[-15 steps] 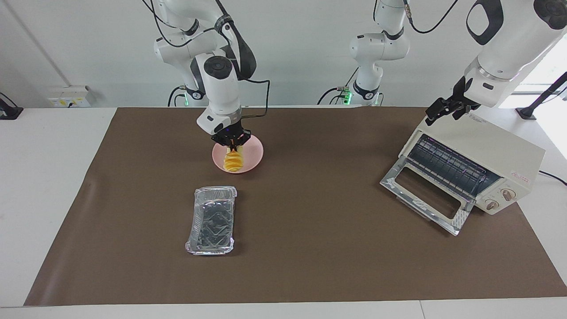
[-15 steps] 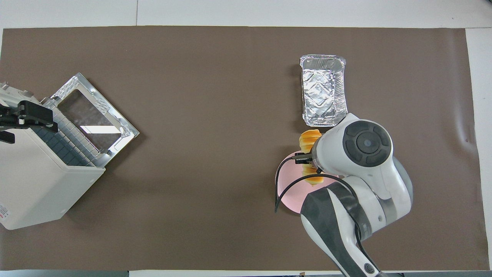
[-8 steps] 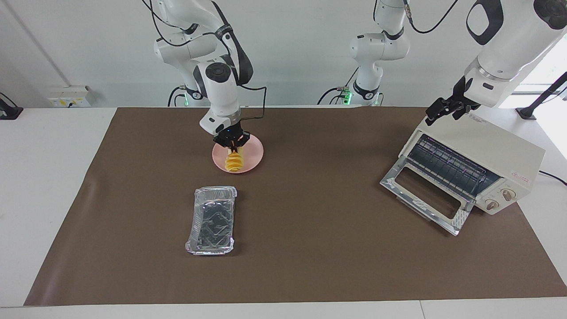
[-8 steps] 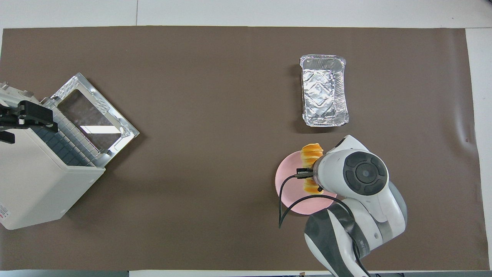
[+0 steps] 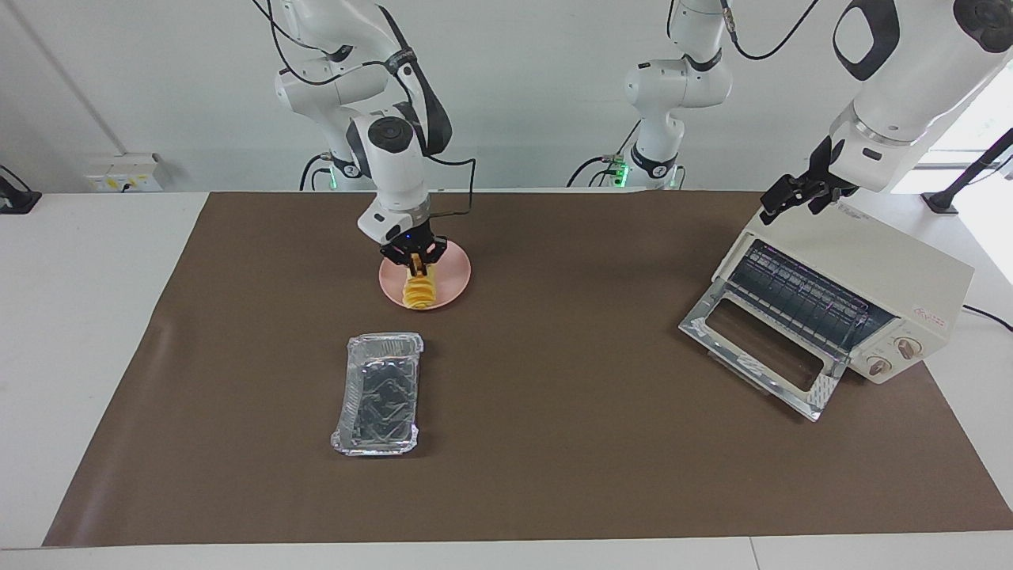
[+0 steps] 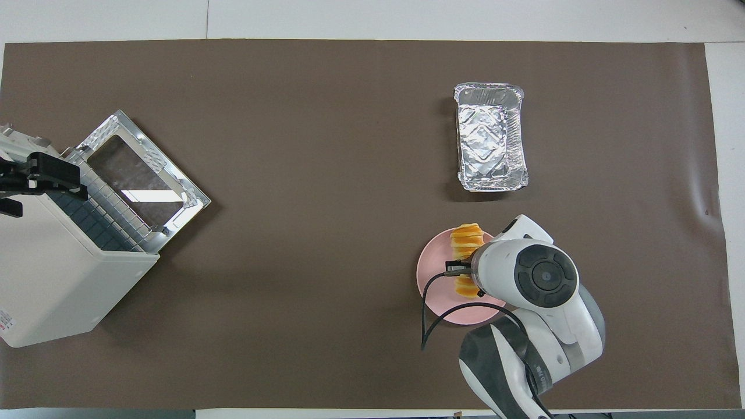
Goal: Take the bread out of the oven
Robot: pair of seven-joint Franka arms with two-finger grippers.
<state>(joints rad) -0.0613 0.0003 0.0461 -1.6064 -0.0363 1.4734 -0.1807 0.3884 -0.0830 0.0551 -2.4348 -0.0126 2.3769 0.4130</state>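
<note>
Facing view showed the small golden-yellow ridged bread loaf [image 5: 418, 290] already lying on the round pink plate [image 5: 453, 279], well apart from the boxy cream-white toaster oven [image 5: 870, 273] at the left arm's end of the desk [image 5: 554, 443]. The oven's chrome-framed glass door [image 5: 756, 348] hung open and its dark wire rack [image 5: 795, 297] looked bare, so I judged the task to be at its last step: setting the bread down and letting go.

The right claw [image 5: 415, 260] sat low over the middle of the loaf. Whether its fingers were clamped on the bread or had parted, I could not tell from where I stood. The left claw [image 5: 791, 196] hovered over the oven's top edge with its jaws spread wide and nothing in them, waiting.

The next move, as I read it, called for a clean release and a straight lift, so that the loaf would not roll toward the plate's rim.

Room was generous. The crinkled silver foil tray [image 5: 378, 393] lay farther from the robots than the plate, with bare brown mat [image 5: 554, 372] between them, and the wide middle of the desk stood open. The loaf's outer end lay close to the plate's edge facing the tray, and that was the one spot I would have watched.
</note>
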